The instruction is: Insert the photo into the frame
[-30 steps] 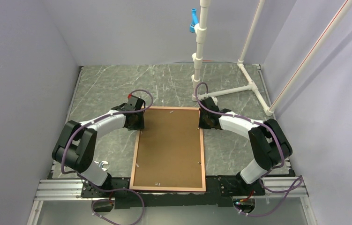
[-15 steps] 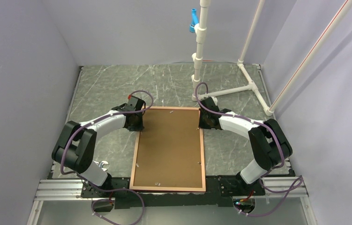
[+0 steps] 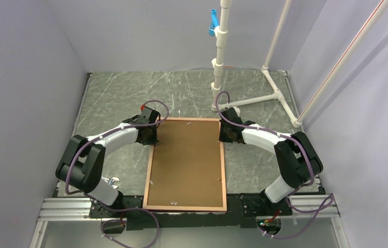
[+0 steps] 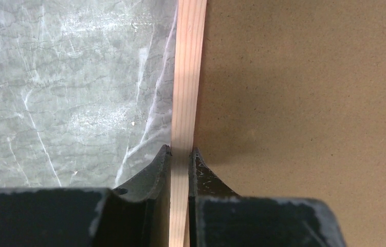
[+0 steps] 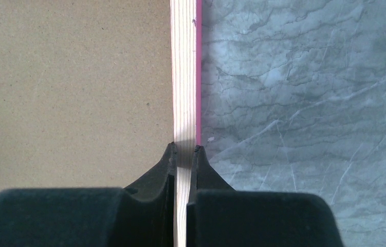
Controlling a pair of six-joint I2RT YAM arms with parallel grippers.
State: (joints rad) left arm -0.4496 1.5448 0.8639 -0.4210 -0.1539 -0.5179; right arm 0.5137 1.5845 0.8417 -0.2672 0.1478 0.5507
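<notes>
The frame (image 3: 224,170) lies face down in the middle of the table, a brown backing board (image 3: 186,160) filling it. My left gripper (image 3: 153,135) sits at the far end of its left rail. The left wrist view shows that gripper (image 4: 182,154) shut on the pale wooden rail (image 4: 188,77), one finger on each side. My right gripper (image 3: 222,135) is at the far end of the right rail. In the right wrist view it (image 5: 183,150) is shut on that rail (image 5: 183,67), whose outer edge is pink. The photo is out of view.
A white pipe stand (image 3: 217,77) rises behind the frame's far right corner, its floor pipes (image 3: 279,95) spreading to the right. Grey walls close in both sides. An aluminium rail (image 3: 67,209) runs along the near edge. A small metal spanner (image 3: 111,181) lies by the left arm's base.
The left gripper's fingers have closed onto the frame's left rail. The right gripper and the frame have stayed where they were.
</notes>
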